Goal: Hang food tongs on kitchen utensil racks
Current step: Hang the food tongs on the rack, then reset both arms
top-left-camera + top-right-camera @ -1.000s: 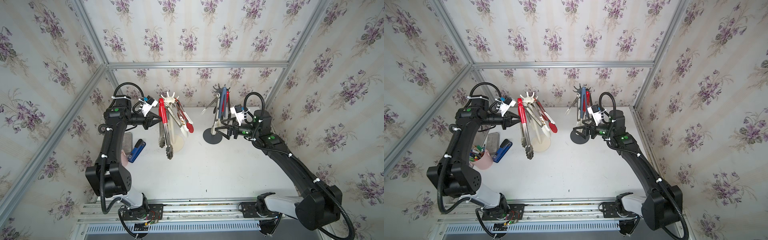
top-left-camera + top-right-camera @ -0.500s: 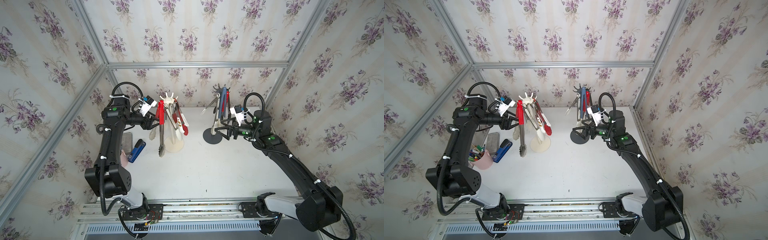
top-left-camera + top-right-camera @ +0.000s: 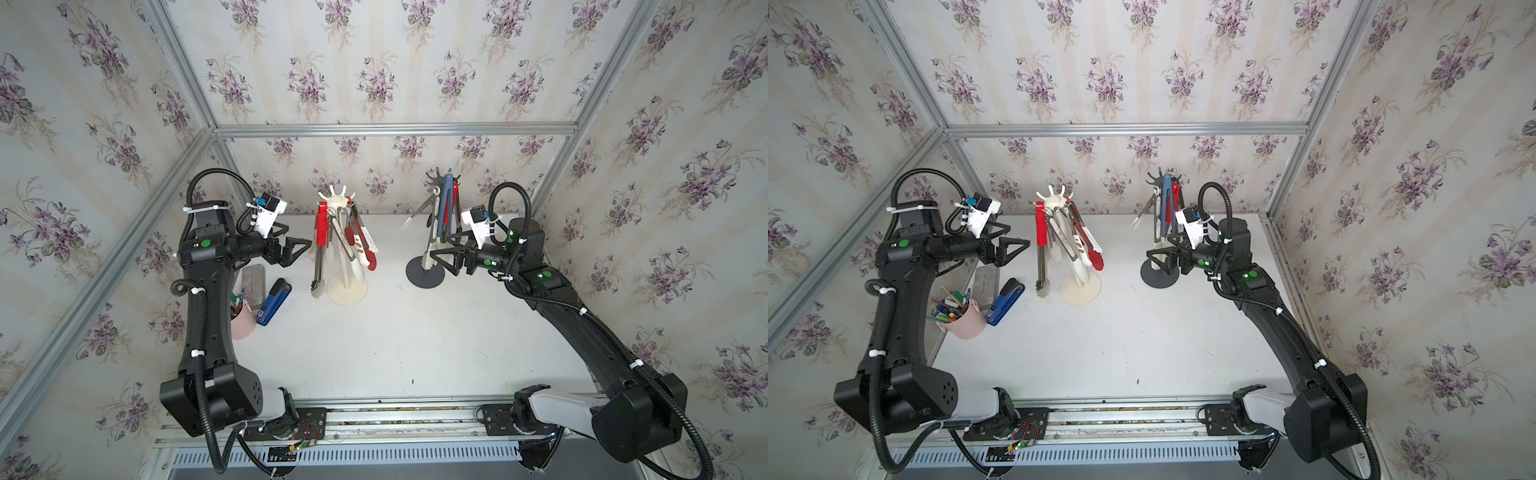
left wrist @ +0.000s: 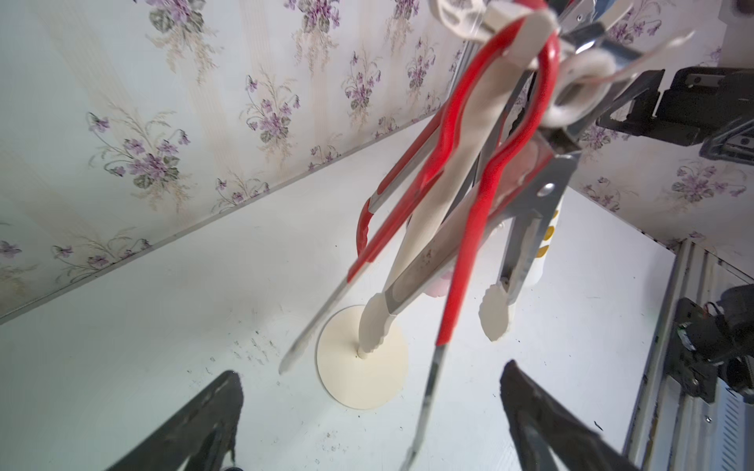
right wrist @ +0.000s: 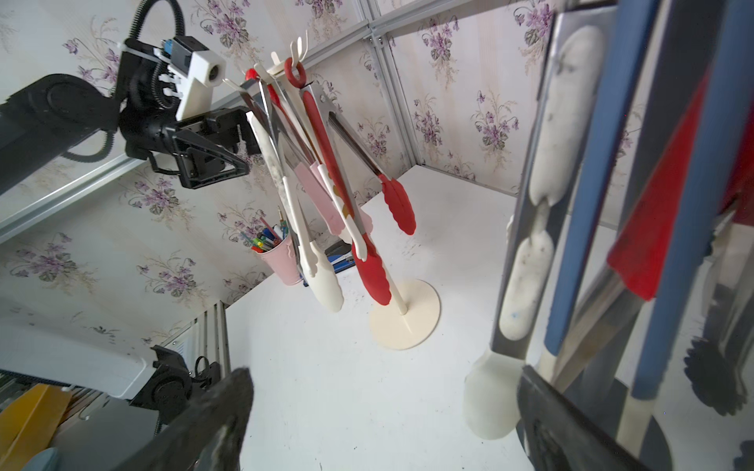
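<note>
Both top views show the cream-white rack (image 3: 347,289) (image 3: 1080,289) at the back left, carrying several tongs. Red-handled tongs (image 3: 321,232) (image 3: 1041,232) hang straight from a hook on its left side. My left gripper (image 3: 299,235) (image 3: 1020,235) stands open just left of them, holding nothing. In the left wrist view one arm of the red tongs (image 4: 461,253) dangles between the spread fingers (image 4: 530,407) untouched. The dark grey rack (image 3: 424,272) (image 3: 1156,276) holds blue, red and white-tipped tongs (image 5: 530,244). My right gripper (image 3: 437,247) (image 5: 383,377) is open beside its pole, empty.
A pink cup of pens (image 3: 967,322), a blue stapler (image 3: 274,300) and a grey block (image 3: 253,276) lie by the left wall under my left arm. Papered walls with aluminium bars close in the table on three sides.
My left gripper opened, let go of the red-handled tongs and drew back a little to the left. The tongs swung in and now hang straight. My right arm stayed still.
</note>
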You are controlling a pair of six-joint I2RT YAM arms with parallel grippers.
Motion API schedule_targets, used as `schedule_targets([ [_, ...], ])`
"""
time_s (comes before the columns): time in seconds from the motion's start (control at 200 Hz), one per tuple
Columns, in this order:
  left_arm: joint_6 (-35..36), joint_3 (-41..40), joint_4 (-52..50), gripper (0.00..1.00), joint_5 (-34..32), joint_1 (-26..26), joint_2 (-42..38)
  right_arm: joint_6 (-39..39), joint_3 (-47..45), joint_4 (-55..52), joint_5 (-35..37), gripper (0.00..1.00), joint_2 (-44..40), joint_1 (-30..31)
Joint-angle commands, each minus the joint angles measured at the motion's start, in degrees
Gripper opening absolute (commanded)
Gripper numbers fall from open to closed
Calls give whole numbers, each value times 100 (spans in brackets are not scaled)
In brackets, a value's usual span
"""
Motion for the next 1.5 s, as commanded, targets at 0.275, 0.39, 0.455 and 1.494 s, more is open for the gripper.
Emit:
schedule_targets([
  [0.275,-2342,-1952,3163,99,-1309,195,-1217,-429,-265,-185,1312,100,-189,-147],
  [0.39,-2942,-2652,3941,99,-1622,179,-1565,-459,-450,-170,1562,100,-339,-255],
  [0.455,-3154,-3002,4245,99,-1810,183,-1759,-477,-567,-173,1738,100,-426,-343],
  [1.494,-3412,-6715,7838,99,-5598,-1460,-1803,-120,-3246,3418,3944,100,292,-1924],
])
